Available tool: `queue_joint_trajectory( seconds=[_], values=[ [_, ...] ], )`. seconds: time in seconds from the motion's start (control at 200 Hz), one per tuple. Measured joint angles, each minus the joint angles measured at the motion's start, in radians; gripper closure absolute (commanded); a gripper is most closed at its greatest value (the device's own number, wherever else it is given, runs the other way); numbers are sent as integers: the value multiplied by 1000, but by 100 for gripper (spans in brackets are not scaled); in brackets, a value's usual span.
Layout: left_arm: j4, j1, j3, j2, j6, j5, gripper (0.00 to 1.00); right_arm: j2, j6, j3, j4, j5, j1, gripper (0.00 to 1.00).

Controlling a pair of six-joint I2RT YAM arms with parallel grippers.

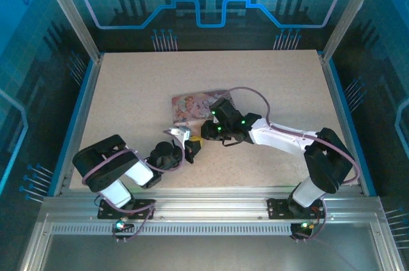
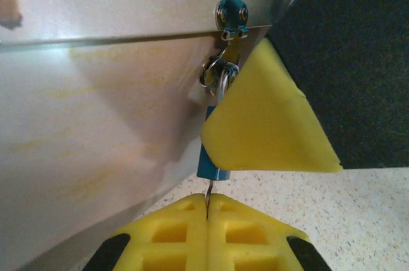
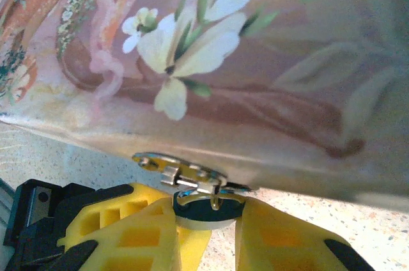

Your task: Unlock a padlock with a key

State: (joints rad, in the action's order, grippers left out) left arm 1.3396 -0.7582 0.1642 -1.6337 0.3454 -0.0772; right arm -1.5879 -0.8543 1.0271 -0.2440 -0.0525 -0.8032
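Pinching the key (image 2: 207, 190), the left gripper (image 2: 208, 210) is closed tight just under the padlock (image 2: 209, 166). Right gripper (image 3: 209, 212) is opening around the padlock's body

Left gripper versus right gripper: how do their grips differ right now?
The left gripper is shut tight on the thin key, fingers meeting; the right gripper is opening around the padlock, fingers apart on either side of its body. The left sits at the padlock's keyhole end, the right across its sides. Both have yellow fingers.

Left end effector (image 2: 208, 206) pinched on key (image 2: 208, 190), key reaching up to blue padlock (image 2: 209, 163), padlock hanging from tin (image 2: 96, 111) hasp (image 2: 231, 16), yellow pad (image 2: 268, 124) overlapping it.
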Motion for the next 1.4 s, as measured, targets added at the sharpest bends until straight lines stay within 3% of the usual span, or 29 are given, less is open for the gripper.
queue_joint_trajectory(
  seconds=[0.315, 0.55, 0.795, 0.985, 1.396],
  values=[
    [4, 0, 0, -37, 22, 30, 100, 8, -11, -115, 139, -8, -3, 46],
    [-3, 0, -14, -28, 39, 34, 100, 102, -21, -217, 248, -11, -8, 38],
    [-6, 0, -25, -27, 62, 43, 100, 187, -41, -285, 318, -19, -2, 33],
    [-6, 0, -31, -20, 77, 49, 100, 191, -76, -333, 369, -24, 10, 39],
    [-5, 0, -38, -20, 128, 47, 100, 186, -317, -474, 530, 0, -10, 37]
  ],
)
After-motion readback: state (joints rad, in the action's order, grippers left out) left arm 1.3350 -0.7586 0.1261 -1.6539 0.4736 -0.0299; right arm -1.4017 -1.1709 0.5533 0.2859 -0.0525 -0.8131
